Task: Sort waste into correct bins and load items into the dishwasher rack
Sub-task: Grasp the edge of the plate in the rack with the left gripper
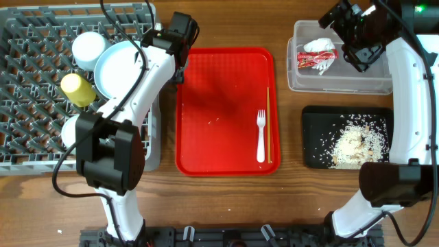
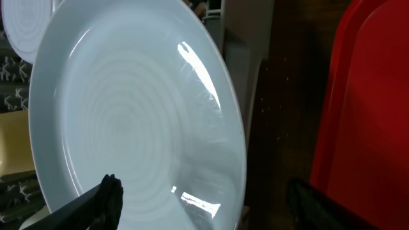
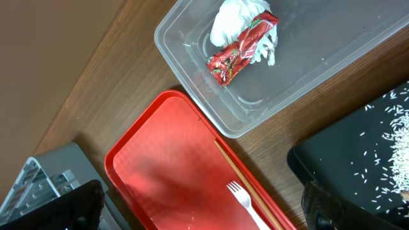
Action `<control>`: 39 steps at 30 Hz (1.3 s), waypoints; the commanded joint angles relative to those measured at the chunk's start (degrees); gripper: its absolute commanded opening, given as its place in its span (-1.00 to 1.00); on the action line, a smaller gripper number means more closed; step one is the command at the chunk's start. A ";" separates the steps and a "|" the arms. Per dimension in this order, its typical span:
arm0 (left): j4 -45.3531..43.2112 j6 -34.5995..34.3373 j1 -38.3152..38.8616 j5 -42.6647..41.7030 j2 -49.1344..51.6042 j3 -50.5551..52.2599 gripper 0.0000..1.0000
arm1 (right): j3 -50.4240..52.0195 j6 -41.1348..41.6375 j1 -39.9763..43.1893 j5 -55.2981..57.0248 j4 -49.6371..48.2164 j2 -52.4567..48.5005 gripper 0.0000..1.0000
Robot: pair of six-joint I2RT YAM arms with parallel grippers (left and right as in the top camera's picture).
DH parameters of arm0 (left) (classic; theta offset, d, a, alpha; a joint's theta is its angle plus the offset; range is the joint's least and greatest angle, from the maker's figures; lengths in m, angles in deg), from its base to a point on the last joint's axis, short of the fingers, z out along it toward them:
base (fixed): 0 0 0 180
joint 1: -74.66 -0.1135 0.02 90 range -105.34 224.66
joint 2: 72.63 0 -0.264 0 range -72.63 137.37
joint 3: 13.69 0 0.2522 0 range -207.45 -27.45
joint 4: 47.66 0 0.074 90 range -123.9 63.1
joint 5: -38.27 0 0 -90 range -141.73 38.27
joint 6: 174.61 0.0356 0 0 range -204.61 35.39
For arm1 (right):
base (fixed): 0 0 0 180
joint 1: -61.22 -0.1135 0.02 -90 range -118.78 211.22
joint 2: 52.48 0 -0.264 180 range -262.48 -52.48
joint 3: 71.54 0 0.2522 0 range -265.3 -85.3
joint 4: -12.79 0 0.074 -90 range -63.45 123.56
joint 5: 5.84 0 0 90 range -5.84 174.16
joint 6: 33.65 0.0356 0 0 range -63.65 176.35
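Judging by how things lie, the sorting looks done and the loading is most of the way there. The crumpled wrapper (image 1: 317,55) sits in the clear tub (image 1: 343,86), and the rice scraps (image 1: 357,140) are heaped in the black tray (image 1: 317,130). In the dishwasher rack (image 1: 27,137) stand a yellow cup (image 1: 79,89), a white round dish (image 1: 89,49), a pale plate (image 1: 118,68) and a whitish piece (image 1: 70,130) half hidden under the arm (which bowl it is, I cannot say). Not yet loaded are the white fork (image 1: 260,134) and the chopsticks (image 1: 268,123), lying side by side near the right edge of the red tray (image 1: 219,103).

The left wrist view gives what the overhead cannot. The plate stands tilted on its edge, with its rim between the fingers of the left gripper (image 2: 208,203). One finger is in front of the plate's face and the other is clear of the rim, so the jaws are apart and I judge there is no grip. The right gripper (image 3: 203,207) hangs above the tub and the tray's corner, jaws spread wide and holding nothing. Its view shows the wrapper bundled with a white wad in an otherwise bare tub. Only the overhead shows the rack's whole load and the full rice heap.
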 commanded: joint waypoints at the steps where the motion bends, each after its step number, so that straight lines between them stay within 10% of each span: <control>1: -0.24 2.03 0.48 0.39 1.81 -1.22 0.53 | -0.37 -0.57 -0.07 1.01 0.00 0.13 0.99; 28: -1.03 2.12 3.96 13.94 5.97 -1.22 0.02 | -0.37 -0.57 -0.07 0.98 -0.02 0.13 1.00; 39: -2.08 1.70 4.07 17.99 5.97 -1.22 -0.50 | -0.37 -0.57 -0.07 1.01 0.00 0.13 0.99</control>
